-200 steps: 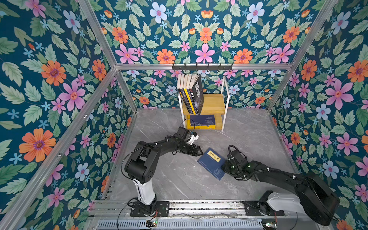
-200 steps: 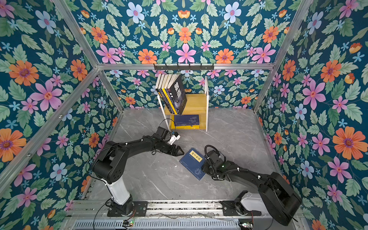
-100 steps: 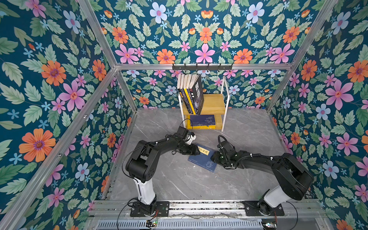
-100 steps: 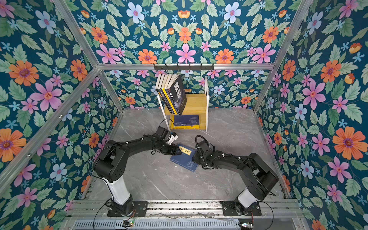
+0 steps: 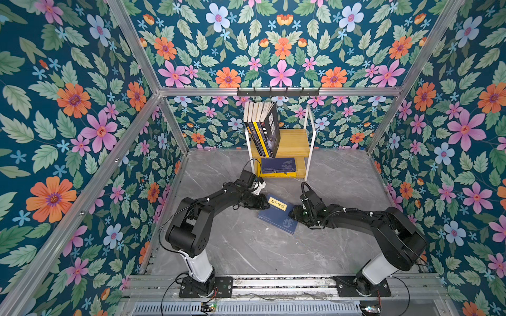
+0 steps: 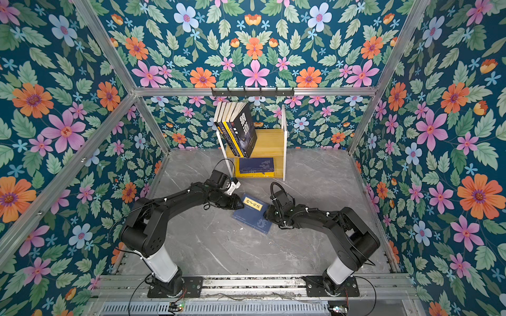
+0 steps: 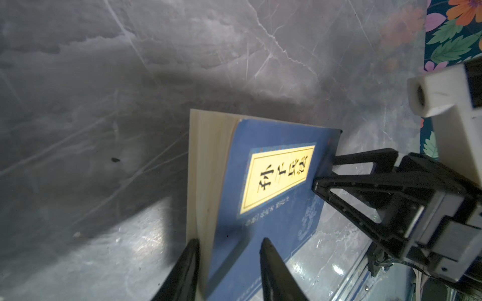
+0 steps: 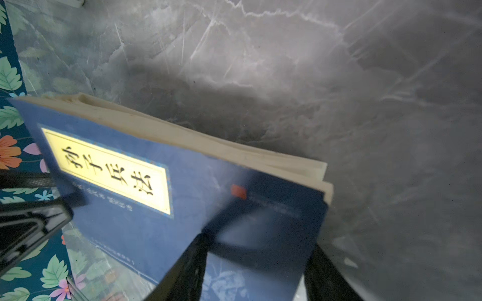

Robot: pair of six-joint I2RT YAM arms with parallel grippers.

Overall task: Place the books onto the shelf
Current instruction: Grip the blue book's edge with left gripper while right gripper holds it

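Left claw [image 7: 229, 241]: fingers [image 7: 187, 265] straddle short end of navy book [image 5: 278, 219] by yellow title label [image 5: 278, 203]. One finger sits beside page edge, other over cover. Cannot tell if squeezing.

Right claw [image 5: 293, 214]: partly open on book's long edge opposite pages.

One book on grey marble desk [image 5: 241, 246], in front of shelf [image 5: 295, 142], not touching it. Bare desk all round.

Shelf upper tier: about five upright books [image 5: 264, 128] leaning at left, right half bare.

Lower tier: flat navy paperback [image 5: 278, 165] atop yellow paperback [image 5: 276, 174].
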